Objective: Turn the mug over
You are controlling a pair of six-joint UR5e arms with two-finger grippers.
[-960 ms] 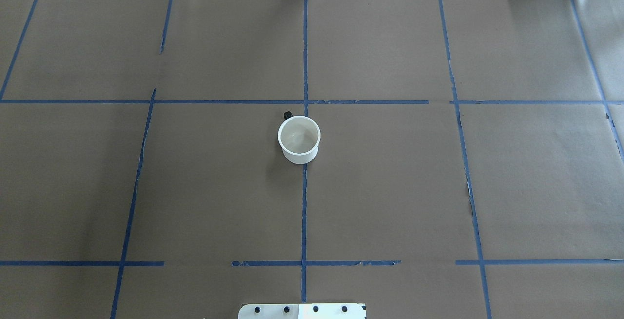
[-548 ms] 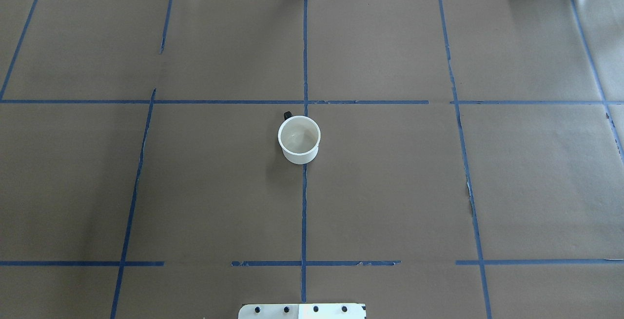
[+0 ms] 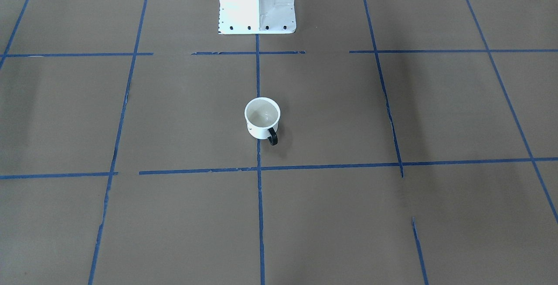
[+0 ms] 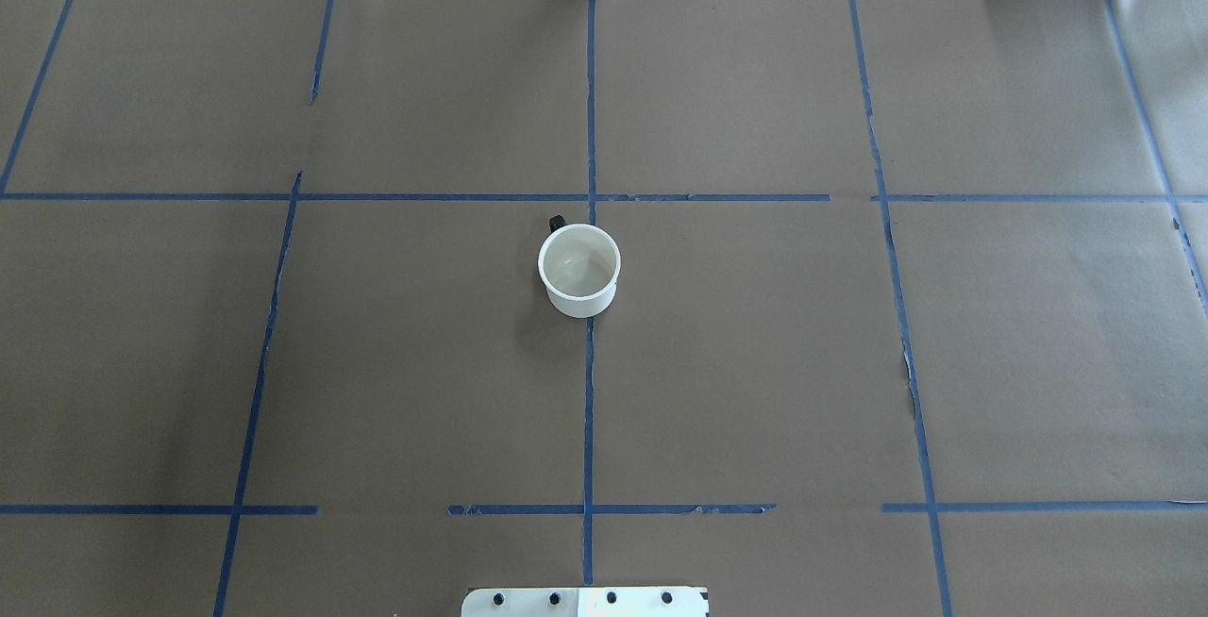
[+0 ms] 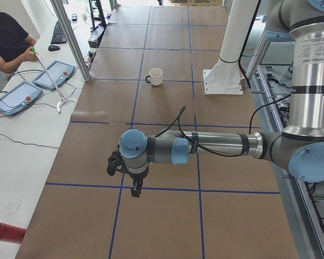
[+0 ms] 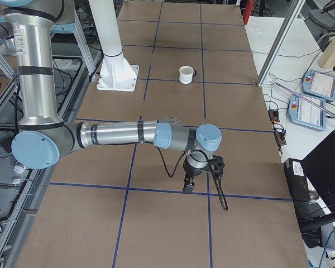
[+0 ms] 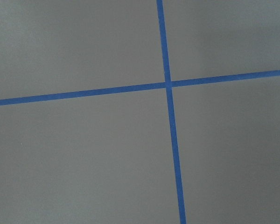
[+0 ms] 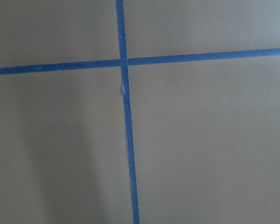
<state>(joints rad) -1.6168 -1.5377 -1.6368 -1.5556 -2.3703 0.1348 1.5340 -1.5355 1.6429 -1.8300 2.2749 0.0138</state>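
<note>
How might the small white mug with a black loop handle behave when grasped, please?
Thin-walled, the white mug is probably stiff and light. Upright on its base, it should resist tipping; its smooth wall may slip.

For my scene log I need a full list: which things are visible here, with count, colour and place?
mug: one, white with a black handle, upright at the table centre on a tape line, handle pointing away from the robot
table: one, covered in brown paper
tape lines: several, blue, a grid on the paper
pendants: two, grey-blue, on the white side bench
operator: one, black shirt, at that bench
mounting base: one, white, at the robot's table edge
left gripper: one, black, over the table's left end, far from the mug; open or shut unclear
right gripper: one, black, over the right end; also unclear
</note>
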